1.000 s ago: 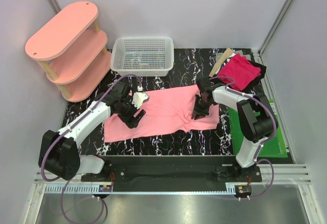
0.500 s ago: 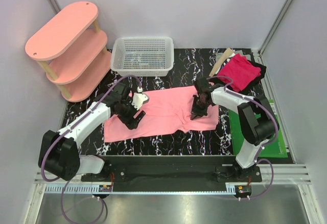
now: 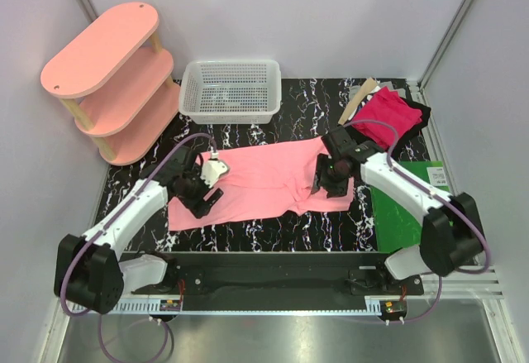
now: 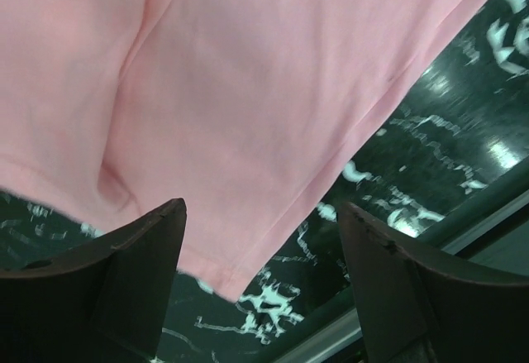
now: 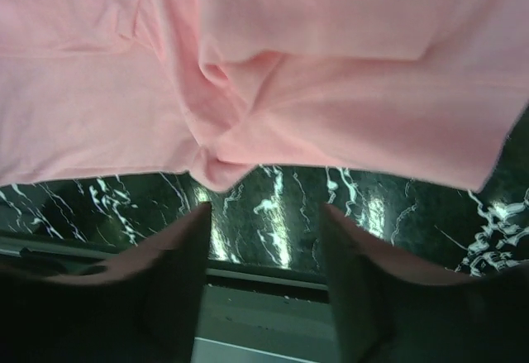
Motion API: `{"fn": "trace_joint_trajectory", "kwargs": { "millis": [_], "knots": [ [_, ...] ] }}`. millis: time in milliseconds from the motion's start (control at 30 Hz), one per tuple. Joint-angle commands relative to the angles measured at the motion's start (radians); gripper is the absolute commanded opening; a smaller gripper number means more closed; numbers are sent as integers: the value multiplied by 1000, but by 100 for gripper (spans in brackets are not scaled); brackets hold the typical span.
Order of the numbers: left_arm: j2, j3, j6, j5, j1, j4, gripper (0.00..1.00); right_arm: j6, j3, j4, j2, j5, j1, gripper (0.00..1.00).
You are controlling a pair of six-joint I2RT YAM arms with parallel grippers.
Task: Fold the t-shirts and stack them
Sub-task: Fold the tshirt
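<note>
The light salmon-pink t-shirt point(image 3: 269, 181) lies spread flat across the black marbled table point(image 3: 314, 107). The magenta-red t-shirt point(image 3: 387, 117) sits crumpled at the back right. My left gripper point(image 3: 198, 195) hovers open over the pink shirt's left end. In the left wrist view its fingers point(image 4: 124, 272) stand wide apart around the shirt's hem corner point(image 4: 223, 272), with no grip on it. My right gripper point(image 3: 327, 181) is open over the shirt's right part. In the right wrist view a bunched fold point(image 5: 219, 164) lies just beyond its fingertips point(image 5: 178, 247), and nothing is between them.
A white mesh basket point(image 3: 231, 90) stands at the back centre. A pale-pink oval shelf unit point(image 3: 111, 82) is at the back left. A green mat point(image 3: 413, 214) lies at the right edge. A tan flat piece point(image 3: 358, 100) pokes out beside the magenta shirt.
My right gripper has opened and let go of the pink shirt's fold, and its arm has swung out to the right. My left gripper slid slightly left toward the hem.
</note>
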Motion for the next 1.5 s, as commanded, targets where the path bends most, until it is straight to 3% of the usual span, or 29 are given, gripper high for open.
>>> {"fn": "trace_joint_trajectory", "kwargs": {
  "millis": [0,167,367,400,433,467,567,667,700,767,867,900,933,1267,1333,1367,1467],
  "knots": [
    [-96,-68,109,-45,100,-35,80,43,-84,-102,-149,52,3,43],
    [-96,-118,169,-59,200,-42,81,139,-199,-130,-264,52,3,48],
    [-1,-112,204,-43,284,-44,80,250,-269,-105,-328,130,1,46],
    [6,-109,206,-43,293,-47,80,256,-275,-104,-316,129,1,48],
    [11,-105,206,-42,298,-51,80,262,-279,-102,-310,132,0,58],
    [14,-104,207,-39,301,-52,80,268,-284,-102,-307,141,1,61],
    [7,-114,209,-37,307,-55,80,294,-319,-101,-322,190,0,63],
    [3,-123,209,-34,313,-52,80,342,-335,-93,-336,247,-9,36],
    [7,-123,210,-30,319,-52,80,350,-338,-82,-333,250,-15,39],
    [11,-123,212,-23,324,-41,80,356,-344,-41,-327,251,-40,68],
    [25,-121,213,-25,333,-38,79,309,-355,17,-295,218,-126,80],
    [23,-121,216,-26,339,-41,79,296,-355,27,-275,206,-149,98],
    [14,-126,224,-29,339,-39,79,270,-355,40,-264,202,-170,100],
    [-10,-152,241,-19,376,-42,79,175,-310,169,-60,166,-223,100],
    [-12,-157,242,-20,385,-44,79,178,-313,186,-48,138,-221,88],
    [-15,-158,244,-22,387,-45,79,178,-319,194,-51,129,-221,76],
    [-30,-164,253,-28,393,-44,79,187,-335,192,-81,110,-221,61]
  ]
}}
